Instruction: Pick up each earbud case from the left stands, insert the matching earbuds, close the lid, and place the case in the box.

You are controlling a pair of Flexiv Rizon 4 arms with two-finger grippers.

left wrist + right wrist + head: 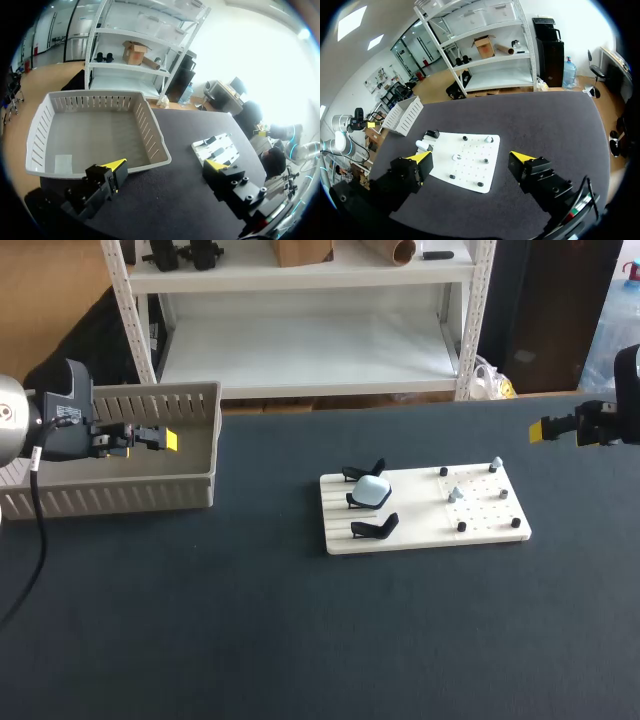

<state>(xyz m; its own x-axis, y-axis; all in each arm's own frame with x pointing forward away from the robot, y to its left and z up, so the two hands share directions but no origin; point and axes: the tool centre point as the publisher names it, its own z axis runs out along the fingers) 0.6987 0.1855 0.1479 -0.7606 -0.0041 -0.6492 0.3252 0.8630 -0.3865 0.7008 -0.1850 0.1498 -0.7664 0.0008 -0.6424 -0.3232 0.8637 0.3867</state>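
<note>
– Fingers first. Item one, left fingers (150, 439): spread wide, nothing held, hanging above the box (205, 445) at the left end of the worktop (250, 640).
– Item two?
– Item two, right fingers (565, 428): likewise wide apart and empty, out past the right end of the white board (420, 535), well apart from it.
– And the case?
– One pale case (373, 490), seated on the middle of three black stands (375, 528) on the board's left part. The two stands on either side of it carry nothing. I cannot tell whether its lid is open.
– Earbuds?
– Small pale earbuds (456, 494) among black pegs on the board's right part. They are too small to count with confidence.
– Step in hand?
– By my reading, it is fetching that last case off its stand.
– Handling notes?
– Descend from above with the fingers already wide, one on each flank of the rounded shell and clear of the stand's prongs. Close gently and squarely, since the shell looks smooth and may squirt out of a skewed pinch. Lift along the stand's lean before travelling sideways. The neighbouring stands sit close, so keep the wrist aligned between them and avoid nudging the board.
</note>
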